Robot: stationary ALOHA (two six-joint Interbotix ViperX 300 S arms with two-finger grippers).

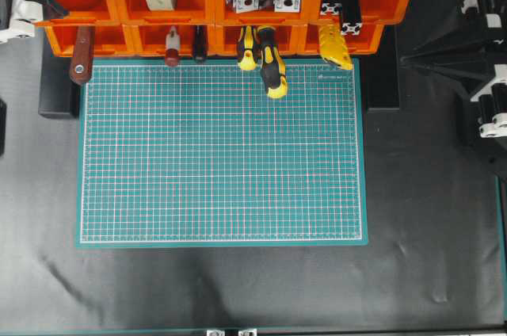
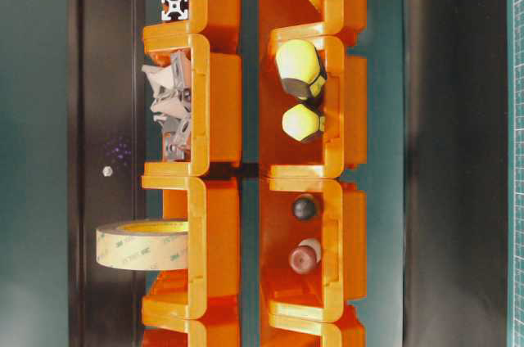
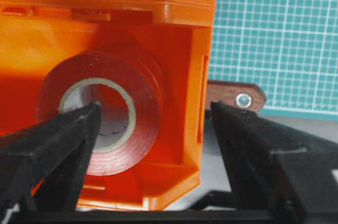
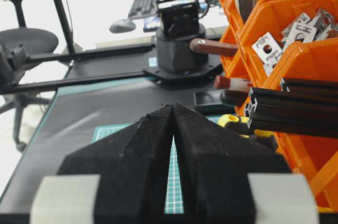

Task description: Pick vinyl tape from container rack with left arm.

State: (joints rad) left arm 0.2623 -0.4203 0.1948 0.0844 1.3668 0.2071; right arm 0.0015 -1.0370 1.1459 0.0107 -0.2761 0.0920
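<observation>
Vinyl tape (image 3: 100, 118) sits inside the end bin of the container rack (image 3: 179, 49), lying right under the left tool (image 3: 153, 123)! That tool gapes wide: one finger (image 3: 58, 145) crosses the roll's white core, the other hangs past the bin wall, near a brown handle (image 3: 235, 97). Further right, the right tool (image 4: 173, 112) sits pinched together, tips touching.

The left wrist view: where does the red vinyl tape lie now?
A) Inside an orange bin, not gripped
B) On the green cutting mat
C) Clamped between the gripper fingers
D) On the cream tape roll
A: the vinyl tape lies inside a bin of the container rack, and the left gripper stands open in front of it, not closed on it.
</observation>
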